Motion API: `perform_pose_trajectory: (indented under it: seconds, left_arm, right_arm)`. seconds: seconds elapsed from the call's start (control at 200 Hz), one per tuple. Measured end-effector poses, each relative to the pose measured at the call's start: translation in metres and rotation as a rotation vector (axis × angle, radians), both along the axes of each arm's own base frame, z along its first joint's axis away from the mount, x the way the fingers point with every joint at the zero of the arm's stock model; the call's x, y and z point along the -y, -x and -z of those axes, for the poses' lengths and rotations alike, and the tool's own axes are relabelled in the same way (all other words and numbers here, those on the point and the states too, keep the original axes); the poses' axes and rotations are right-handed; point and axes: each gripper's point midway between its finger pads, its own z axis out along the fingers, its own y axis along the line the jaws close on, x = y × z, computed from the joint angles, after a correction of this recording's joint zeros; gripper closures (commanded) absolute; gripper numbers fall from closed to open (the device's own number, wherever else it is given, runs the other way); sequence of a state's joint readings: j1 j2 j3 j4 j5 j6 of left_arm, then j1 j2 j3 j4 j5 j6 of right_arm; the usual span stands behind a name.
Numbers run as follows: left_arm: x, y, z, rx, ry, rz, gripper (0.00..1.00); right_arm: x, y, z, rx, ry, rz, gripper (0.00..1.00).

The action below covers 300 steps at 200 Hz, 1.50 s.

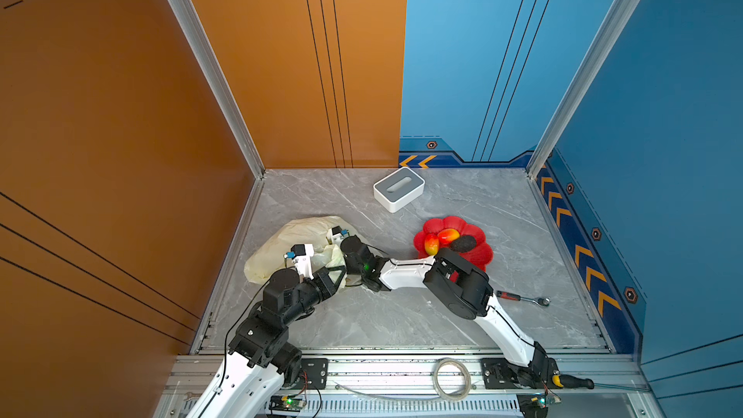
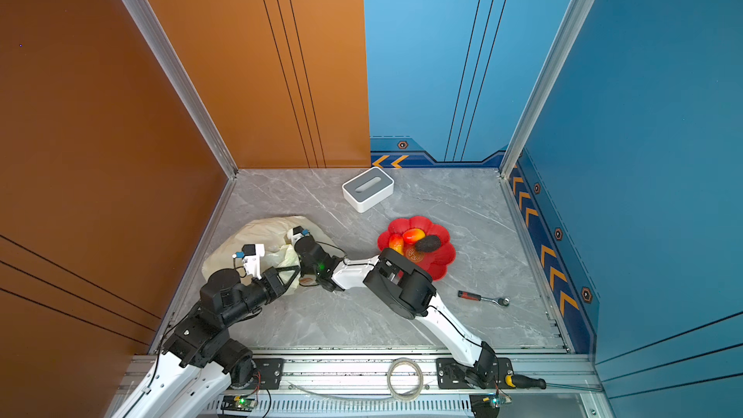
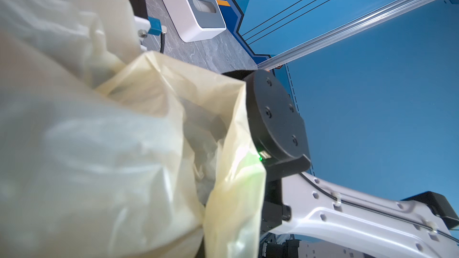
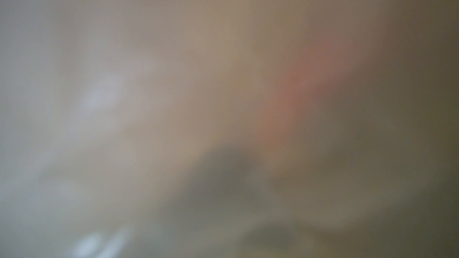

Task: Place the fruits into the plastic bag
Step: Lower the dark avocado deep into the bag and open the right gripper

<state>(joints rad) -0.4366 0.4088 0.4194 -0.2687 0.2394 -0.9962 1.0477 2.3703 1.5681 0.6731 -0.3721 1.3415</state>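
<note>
The cream plastic bag [image 1: 289,243] [image 2: 249,235] lies crumpled on the left of the floor. My left gripper [image 1: 341,275] [image 2: 291,273] is shut on a fold of its rim, and in the left wrist view the film [image 3: 99,145] bunches toward the jaws and hides them. My right arm's wrist [image 1: 354,249] [image 3: 273,120] reaches across into the bag's mouth, with its fingers hidden inside. The right wrist view is all blur with a reddish smear [image 4: 310,75]. Two mangoes [image 1: 447,236] [image 1: 431,244] and a dark avocado [image 1: 462,243] sit in the red dish [image 1: 478,255].
A white-and-grey box [image 1: 399,188] [image 3: 193,8] stands near the back wall. A ratchet wrench [image 1: 522,298] lies on the floor at the right. A roll of tape [image 1: 452,384] rests on the front rail. Side walls close in the floor.
</note>
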Motion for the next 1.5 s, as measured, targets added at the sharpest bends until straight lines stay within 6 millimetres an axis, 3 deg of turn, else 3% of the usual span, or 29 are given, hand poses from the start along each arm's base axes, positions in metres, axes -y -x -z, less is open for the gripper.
perform_pose_trajectory:
  seconds: [0.38, 0.531, 0.586, 0.601, 0.616, 0.636, 0.986, 1.502]
  left_arm:
    - [0.001, -0.003, 0.000, 0.006, 0.019, -0.005, 1.00]
    - [0.001, -0.003, -0.001, 0.008, 0.021, -0.005, 1.00]
    - [0.001, -0.002, -0.001, 0.011, 0.024, -0.006, 1.00]
    - [0.001, -0.002, -0.001, 0.013, 0.025, -0.006, 1.00]
    - [0.001, -0.001, -0.001, 0.014, 0.026, -0.006, 1.00]
    - [0.000, -0.001, -0.002, 0.016, 0.027, -0.006, 1.00]
    - [-0.001, 0.003, -0.005, 0.038, 0.037, -0.007, 1.00]
    - [-0.006, 0.007, -0.004, 0.038, 0.034, -0.018, 1.00]
  right_arm:
    - [-0.002, 0.009, 0.006, 0.045, 0.059, -0.072, 0.36]
    - [-0.002, 0.014, 0.010, 0.065, 0.083, -0.106, 0.32]
    - [-0.001, 0.016, 0.012, 0.070, 0.096, -0.115, 0.26]
    - [-0.001, 0.017, 0.012, 0.076, 0.101, -0.119, 0.19]
    - [-0.001, 0.017, 0.013, 0.071, 0.105, -0.120, 0.04]
    - [0.000, 0.019, 0.014, 0.079, 0.114, -0.128, 0.00]
    - [0.008, 0.037, 0.046, 0.071, 0.249, -0.189, 0.00]
    - [0.019, 0.043, 0.008, 0.143, 0.277, -0.219, 0.00]
